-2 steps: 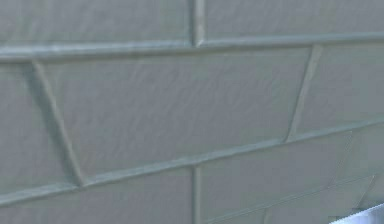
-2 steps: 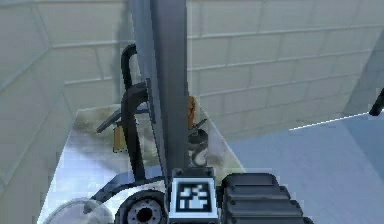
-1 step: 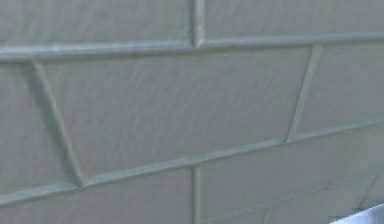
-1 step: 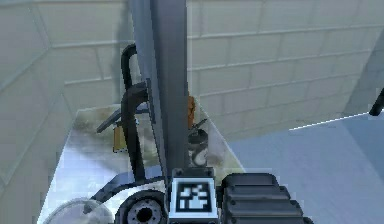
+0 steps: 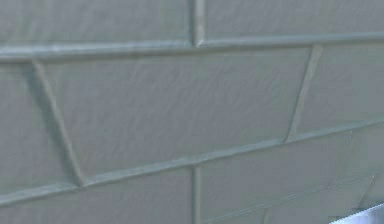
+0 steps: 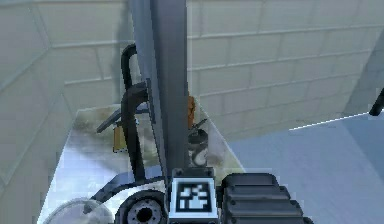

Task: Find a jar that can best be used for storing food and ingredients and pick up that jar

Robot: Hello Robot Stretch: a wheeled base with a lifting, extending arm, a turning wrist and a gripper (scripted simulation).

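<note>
Tiled wall [image 5: 180, 110]: we are facing it at close range in the forward view, so we are judging that the driving is nearly done and the step in hand is the reach out to the arm's side.
Pale counter [image 6: 80, 165]: it is lying out on the arm side, set into a corner of tiled walls and bearing a few small things.
Orange-brown thing [image 6: 190, 105]: we are treating this small blob, far back on the counter at the right edge of the grey upright bar [image 6: 160, 80], as the likeliest jar. It is too small for us to be sure.
Neighbours: a yellowish thing [image 6: 118, 135] is sitting left of the bar, and a dark small thing [image 6: 197, 138] just in front of the orange-brown one.
Gripper [image 6: 137, 68]: its thin dark fingers [image 6: 126, 70] are curving up left of the white marked square [image 6: 192, 195]. With things standing on the counter behind it, we cannot tell whether it is holding anything or how its fingers are set.
Doing it well: we are aiming to confirm the jar first, nudge the base so the fingers line up with it, and set the lift above the counter before extending slowly.
Risk: we are judging the dark small thing likely to be knocked on the way in.
</note>
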